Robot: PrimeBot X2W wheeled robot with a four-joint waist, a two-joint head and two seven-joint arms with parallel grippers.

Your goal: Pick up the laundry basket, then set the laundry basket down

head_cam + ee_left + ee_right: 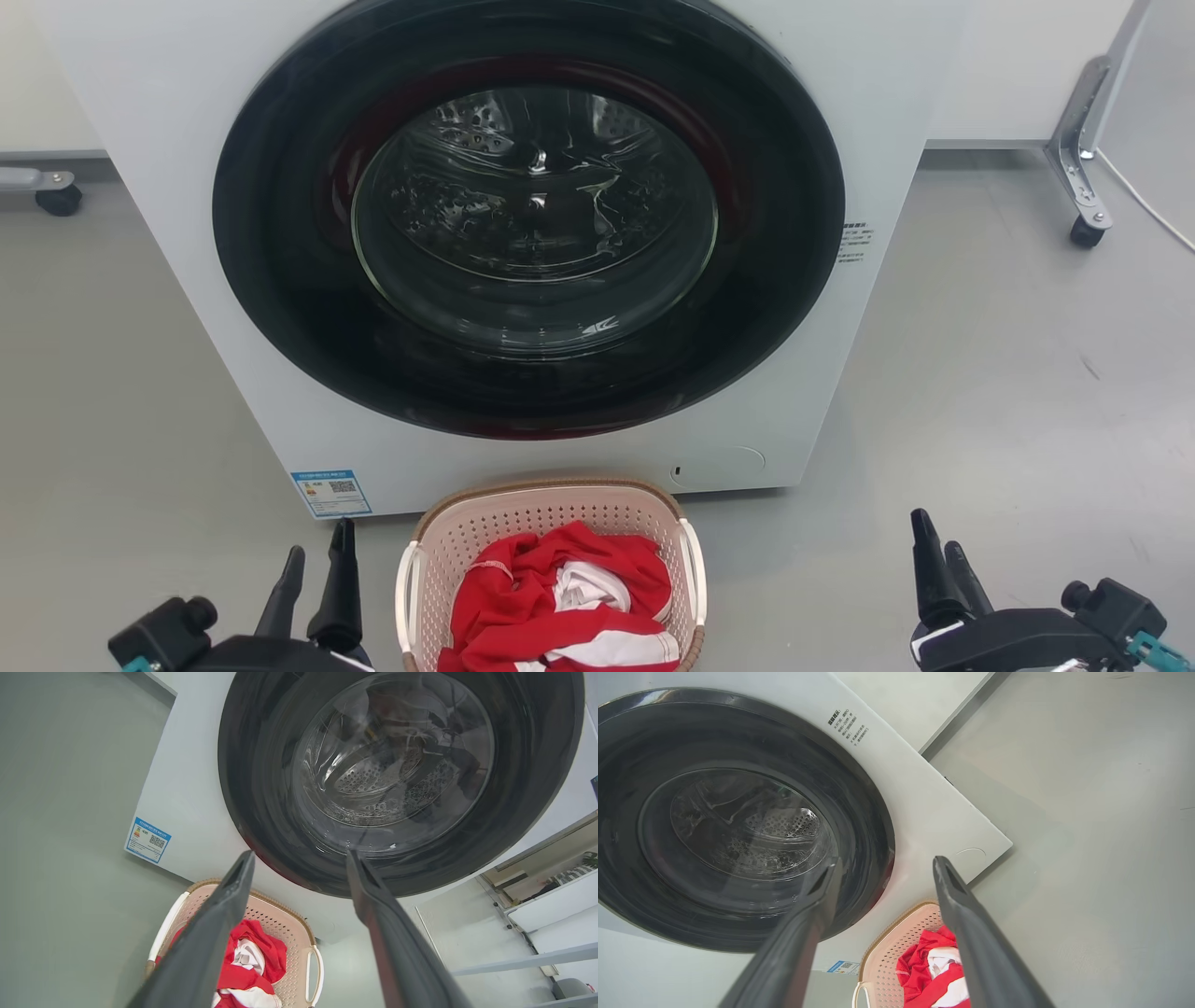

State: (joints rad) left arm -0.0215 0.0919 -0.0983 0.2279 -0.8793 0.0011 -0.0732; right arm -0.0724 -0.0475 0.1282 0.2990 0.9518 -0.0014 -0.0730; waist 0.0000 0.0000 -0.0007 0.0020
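- where's the basket?
- on the floor by the washer, between left gripper and right gripper, both spread, empty.
- clamp each white handle together, lift level.

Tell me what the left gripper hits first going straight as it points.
The left gripper would probably meet the washer's dark door ring, low down; the laundry basket sits beside that line.
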